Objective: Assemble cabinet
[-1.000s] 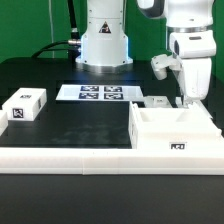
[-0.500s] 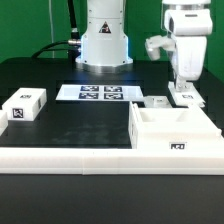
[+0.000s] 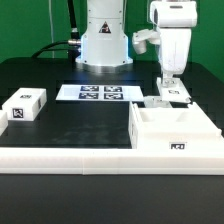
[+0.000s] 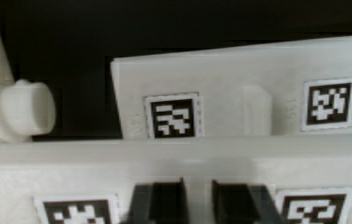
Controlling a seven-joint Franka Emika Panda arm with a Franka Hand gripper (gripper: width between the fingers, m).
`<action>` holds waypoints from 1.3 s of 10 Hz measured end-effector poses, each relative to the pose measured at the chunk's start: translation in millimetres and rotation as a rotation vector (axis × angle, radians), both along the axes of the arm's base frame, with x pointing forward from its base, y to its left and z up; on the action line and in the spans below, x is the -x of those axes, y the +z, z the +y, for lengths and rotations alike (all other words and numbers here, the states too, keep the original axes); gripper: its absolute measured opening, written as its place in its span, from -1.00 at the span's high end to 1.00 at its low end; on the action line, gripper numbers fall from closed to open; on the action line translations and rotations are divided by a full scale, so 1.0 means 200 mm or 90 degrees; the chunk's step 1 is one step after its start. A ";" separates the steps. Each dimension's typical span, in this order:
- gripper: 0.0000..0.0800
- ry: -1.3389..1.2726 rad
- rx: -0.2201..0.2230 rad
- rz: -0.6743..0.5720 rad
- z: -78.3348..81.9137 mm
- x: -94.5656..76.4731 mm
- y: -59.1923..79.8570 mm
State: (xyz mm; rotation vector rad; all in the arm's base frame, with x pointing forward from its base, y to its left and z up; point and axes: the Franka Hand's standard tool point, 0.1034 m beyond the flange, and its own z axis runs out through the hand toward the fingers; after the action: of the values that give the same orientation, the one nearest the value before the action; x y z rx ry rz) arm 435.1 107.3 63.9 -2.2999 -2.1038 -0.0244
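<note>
Cabinet (image 3: 176,138) sits at the exterior view's right, its front apparently against the long white rail (image 3: 70,158); we judge the rail squares it for fitting. Pincer (image 3: 170,82) holds a flat tagged panel (image 3: 177,95), lifted behind the cabinet, jaws narrow, almost closed, and the panel is between them. Open dark surface (image 3: 80,125) lies toward the exterior view's left. Marker board (image 3: 98,93) and a block (image 3: 25,106) are well apart from the pincer.

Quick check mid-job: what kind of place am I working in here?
Most likely a robotics lab bench: a black table, the marker board with printed tags, and a green backdrop behind the arm's base.
</note>
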 end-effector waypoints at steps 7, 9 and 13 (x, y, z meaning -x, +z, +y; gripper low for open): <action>0.83 -0.008 -0.002 -0.004 -0.03 -0.07 0.00; 0.83 -0.009 -0.002 -0.003 -0.03 -0.07 0.00; 0.83 -0.012 -0.006 -0.004 -0.02 -0.12 -0.02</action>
State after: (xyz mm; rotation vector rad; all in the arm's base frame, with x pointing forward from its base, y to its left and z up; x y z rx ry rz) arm 459.5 104.0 60.0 -2.3175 -2.0796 -0.0424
